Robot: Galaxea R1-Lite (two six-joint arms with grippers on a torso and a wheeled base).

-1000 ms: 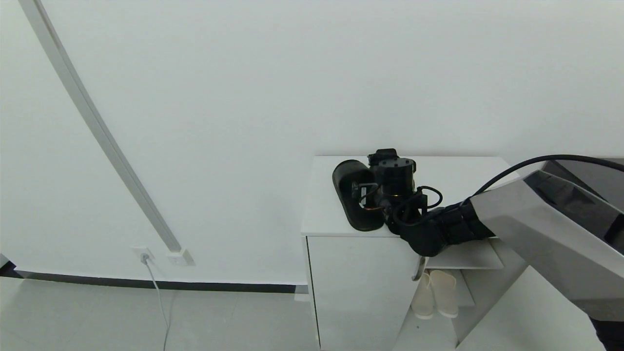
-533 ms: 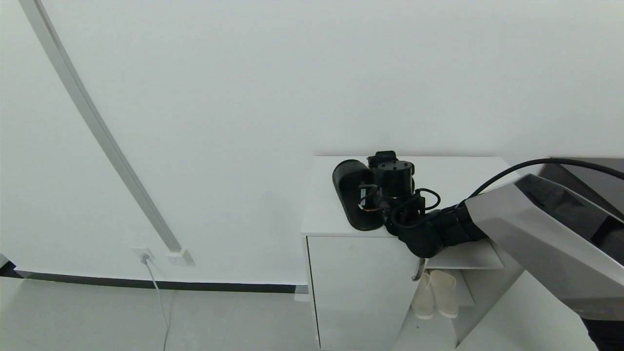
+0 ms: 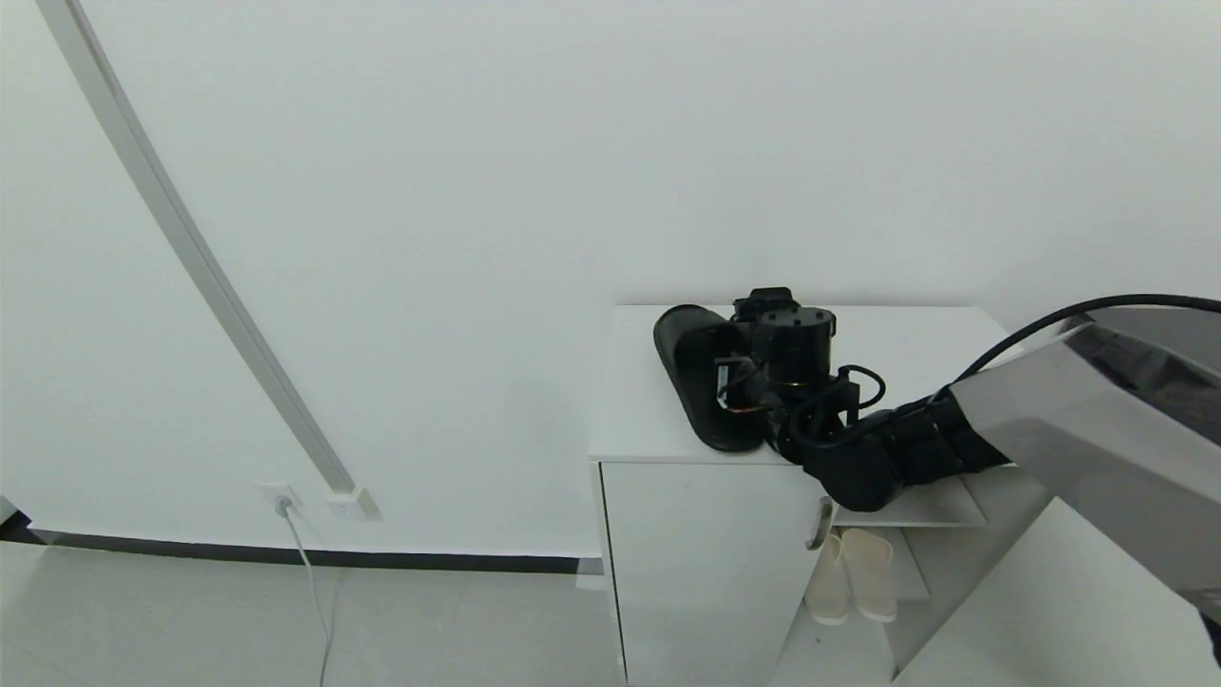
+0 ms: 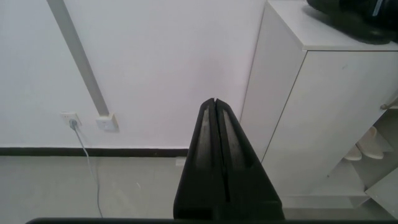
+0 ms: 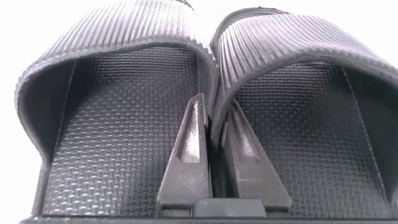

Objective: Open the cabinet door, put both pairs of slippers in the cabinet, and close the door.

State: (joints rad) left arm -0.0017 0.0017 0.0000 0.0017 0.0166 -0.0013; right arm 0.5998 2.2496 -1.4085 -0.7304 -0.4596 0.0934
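Note:
A pair of black slippers (image 3: 706,391) lies on the top of the white cabinet (image 3: 916,334), near its left front corner. My right gripper (image 3: 733,384) is shut on them; in the right wrist view its fingers (image 5: 193,143) pinch the two inner strap edges of the black slippers (image 5: 124,124) together. A pair of white slippers (image 3: 852,575) stands on the cabinet's lower shelf, behind the open right door (image 3: 1011,620). My left gripper (image 4: 215,109) is shut and empty, held out in front and to the left of the cabinet (image 4: 311,118), with the black slippers (image 4: 348,15) off to its right.
The cabinet's left door (image 3: 706,563) is closed, with a handle (image 3: 820,523) at its edge. A middle shelf (image 3: 906,506) shows inside. On the wall to the left are a slanted conduit (image 3: 191,248) and a socket with a cable (image 3: 281,501) running to the floor.
My right gripper has shifted a little to the right along the cabinet top with the black slippers, which now lie flatter. The left gripper's earlier position is not shown.

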